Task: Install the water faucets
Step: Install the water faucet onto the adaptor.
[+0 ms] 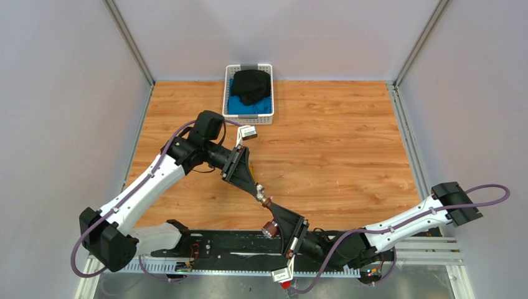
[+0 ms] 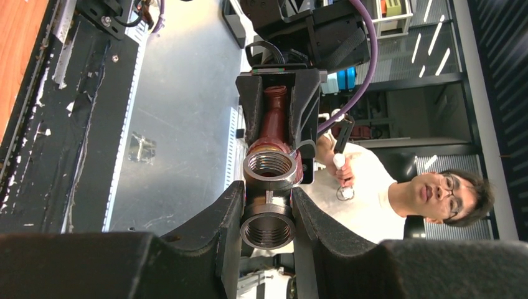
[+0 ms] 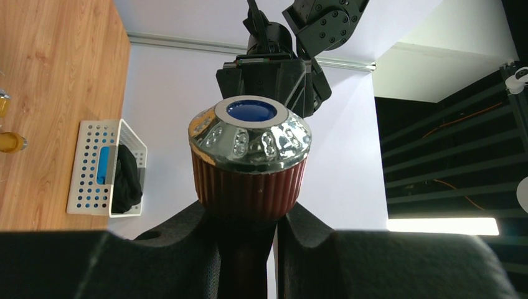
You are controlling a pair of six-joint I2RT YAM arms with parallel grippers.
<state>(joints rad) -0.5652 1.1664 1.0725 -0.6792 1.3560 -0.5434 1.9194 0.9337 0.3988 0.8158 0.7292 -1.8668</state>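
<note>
The dark reddish-brown water faucet hangs in mid-air over the table's front middle, with my right gripper shut on its stem just under the knob. Its round knob has a silvery cap and a blue mark. My left gripper is shut on a stubby grey threaded fitting, which sits against the faucet's silvery end. The two grippers face each other along one line. A small brass-yellow thing lies on the wood at the frame's edge, too cut off to identify.
A white perforated basket at the back of the wooden table holds a black cloth and a blue one. A black rail plate runs along the near edge. A person sits beyond the table front.
</note>
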